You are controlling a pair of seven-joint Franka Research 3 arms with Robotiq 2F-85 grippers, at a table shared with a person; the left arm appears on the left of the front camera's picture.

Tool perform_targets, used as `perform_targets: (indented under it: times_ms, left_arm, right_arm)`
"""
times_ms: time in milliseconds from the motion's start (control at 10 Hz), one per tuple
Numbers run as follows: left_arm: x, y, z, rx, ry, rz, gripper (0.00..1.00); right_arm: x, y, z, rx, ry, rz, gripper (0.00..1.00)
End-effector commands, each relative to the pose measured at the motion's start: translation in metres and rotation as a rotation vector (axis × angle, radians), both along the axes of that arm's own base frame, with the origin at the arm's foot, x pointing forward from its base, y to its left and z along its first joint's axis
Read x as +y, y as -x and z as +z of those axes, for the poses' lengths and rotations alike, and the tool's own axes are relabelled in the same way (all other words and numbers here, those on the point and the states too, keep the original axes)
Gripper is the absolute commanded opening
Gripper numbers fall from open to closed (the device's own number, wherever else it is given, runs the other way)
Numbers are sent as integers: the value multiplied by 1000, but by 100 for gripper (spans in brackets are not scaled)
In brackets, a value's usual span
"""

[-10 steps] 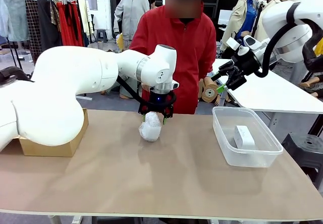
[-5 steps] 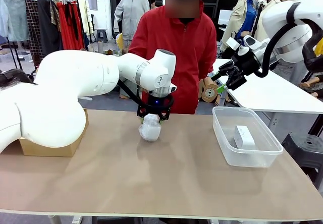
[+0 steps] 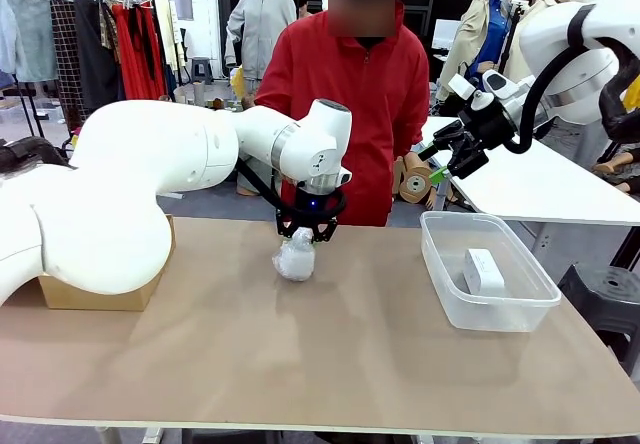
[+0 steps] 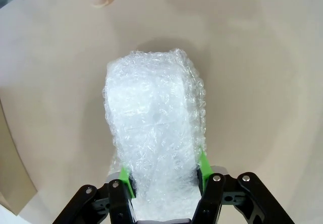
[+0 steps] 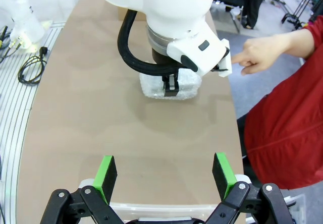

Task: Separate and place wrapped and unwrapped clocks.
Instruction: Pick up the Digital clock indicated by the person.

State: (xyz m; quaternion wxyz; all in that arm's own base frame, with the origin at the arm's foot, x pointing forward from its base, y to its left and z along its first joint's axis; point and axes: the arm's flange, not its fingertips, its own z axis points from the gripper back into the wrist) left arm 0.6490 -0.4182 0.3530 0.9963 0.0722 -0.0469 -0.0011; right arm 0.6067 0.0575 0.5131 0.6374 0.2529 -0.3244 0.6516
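1. Left pincer (image 3: 299, 236) clamped on the wrapped clock (image 3: 296, 259), green pads (image 4: 126, 181) pressing into the bubbly wrap on both sides; lump directly under the pincer, its base on the desk (image 3: 300, 364).
2. Just beyond that pincer, a person's hand (image 5: 260, 55) pointing a finger toward it.
3. Well to the right of the left pincer, unwrapped clock (image 3: 484, 271) lying inside a clear plastic tub (image 3: 445, 284).
4. Right pincer (image 5: 165, 176) spread wide, holding nothing, raised above the tub.
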Motion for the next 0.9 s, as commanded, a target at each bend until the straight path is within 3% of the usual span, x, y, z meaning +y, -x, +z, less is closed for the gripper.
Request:
perform_targets:
  times_ms: [0, 300, 400, 700, 800]
  left_arm:
    - [9, 12, 12, 0, -31, 28, 0]
    - [34, 34, 64, -13, -12, 24, 0]
    - [43, 37, 84, 32, 18, -17, 0]
    - [58, 49, 159, -30, -11, -117, 0]
    - [59, 52, 187, -82, -7, -161, 0]
  right_arm:
    - [0, 0, 1, -12, -4, 7, 100]
    - [0, 0, 1, -12, -4, 7, 100]
    - [0, 0, 1, -12, -4, 7, 100]
    - [0, 0, 1, -12, -4, 7, 100]
    - [0, 0, 1, -12, -4, 7, 100]
